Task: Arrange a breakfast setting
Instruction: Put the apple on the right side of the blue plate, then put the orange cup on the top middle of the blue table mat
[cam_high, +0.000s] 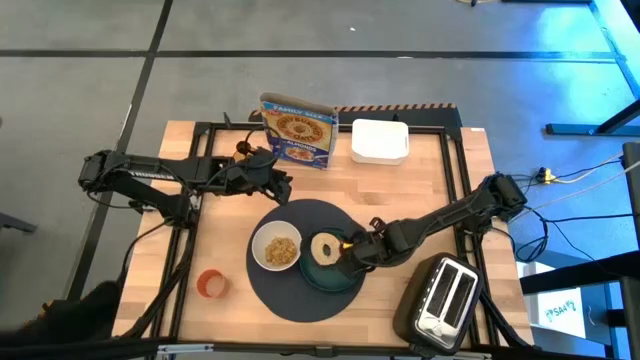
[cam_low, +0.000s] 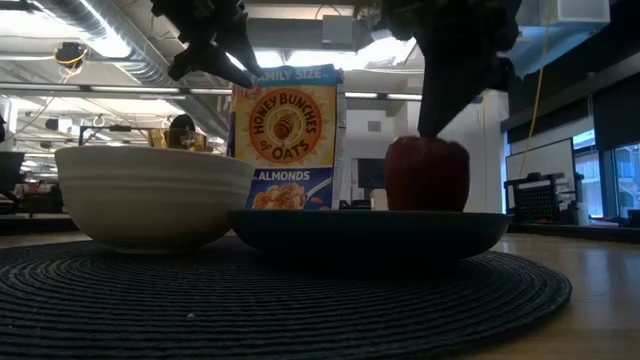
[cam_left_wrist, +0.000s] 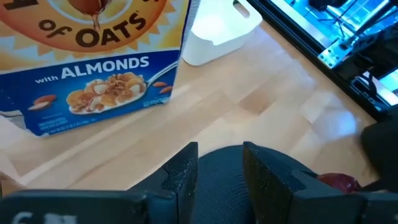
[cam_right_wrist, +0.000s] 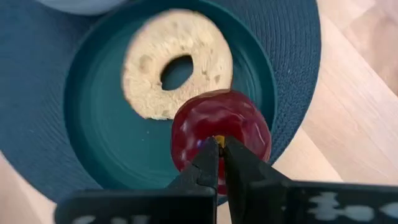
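Note:
A round dark-grey placemat (cam_high: 300, 290) carries a white bowl (cam_high: 277, 248) with cereal in it and a teal plate (cam_high: 335, 275). A tan ring bagel (cam_right_wrist: 177, 62) lies flat on the plate. A small dark-red fruit (cam_right_wrist: 217, 121) stands beside the bagel, with my right gripper (cam_right_wrist: 219, 149) shut on its top. My left gripper (cam_left_wrist: 221, 158) is open and empty above the placemat's far edge (cam_left_wrist: 217, 186). A small orange cup (cam_high: 211, 284) stands on the table left of the placemat. The spoon is out of view. My right gripper pinches the fruit's small yellowish stem (cam_right_wrist: 219, 140), at the middle of its top, between its two fingertips. The fingers (cam_low: 435, 115) come from above, pointing down. The fruit (cam_low: 427, 175) stands upright over the plate; the plate's rim (cam_low: 370, 222) hides its underside.
A blue cereal box (cam_high: 297, 130) stands at the table's far side, with a white container (cam_high: 380, 141) to its right. A black-and-silver toaster (cam_high: 445, 298) sits at the near right corner. Bare wood lies left of the placemat around the cup.

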